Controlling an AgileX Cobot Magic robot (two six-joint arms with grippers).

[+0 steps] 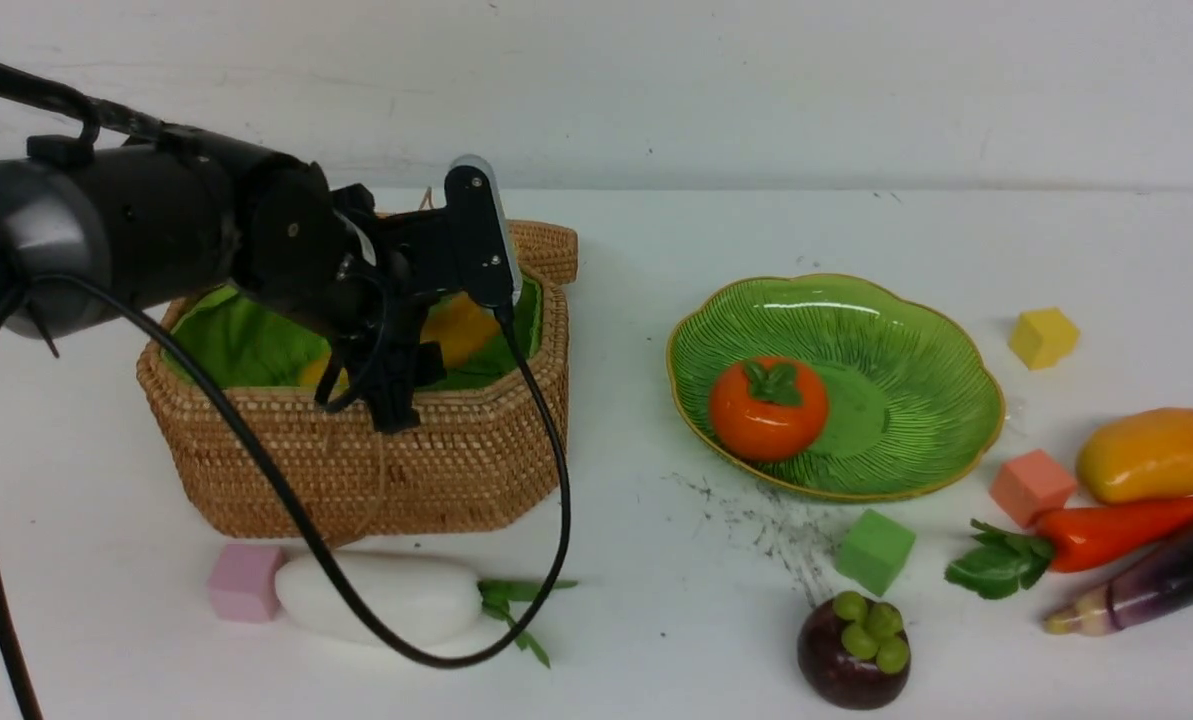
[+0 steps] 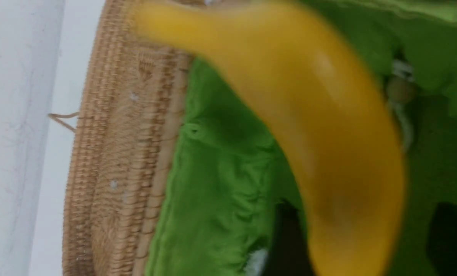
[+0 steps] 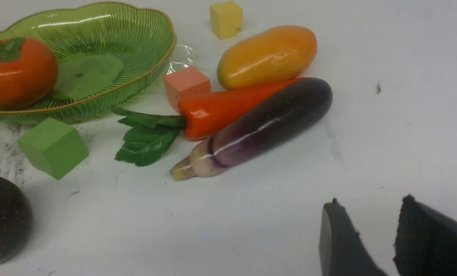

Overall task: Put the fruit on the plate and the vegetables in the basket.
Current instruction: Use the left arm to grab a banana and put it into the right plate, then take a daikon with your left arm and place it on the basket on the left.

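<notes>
Left claw [image 1: 389, 395] over the basket [image 1: 356, 470], yellow curved piece [image 1: 461, 330] within it; whether it grips cannot be told. White radish [image 1: 376, 597] lies before the basket on the surface [image 1: 656, 250]; orange fruit [image 1: 768, 408] sits in the plate [image 1: 906, 340]. Mango [image 1: 1153, 454], pepper [image 1: 1121, 530] and aubergine [image 1: 1146, 575] lie rightmost; right claw [image 3: 371, 201] gapes, empty.

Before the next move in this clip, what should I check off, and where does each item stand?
1. Yellow piece inside basket: ok.
2. Left claw clear of it: cannot tell.
3. Right claw open, empty: ok.
4. Orange fruit on plate: ok.
5. Mango, purple fruit on plate: not ok, on the table.
6. Radish, pepper, aubergine in basket: not ok.
</notes>
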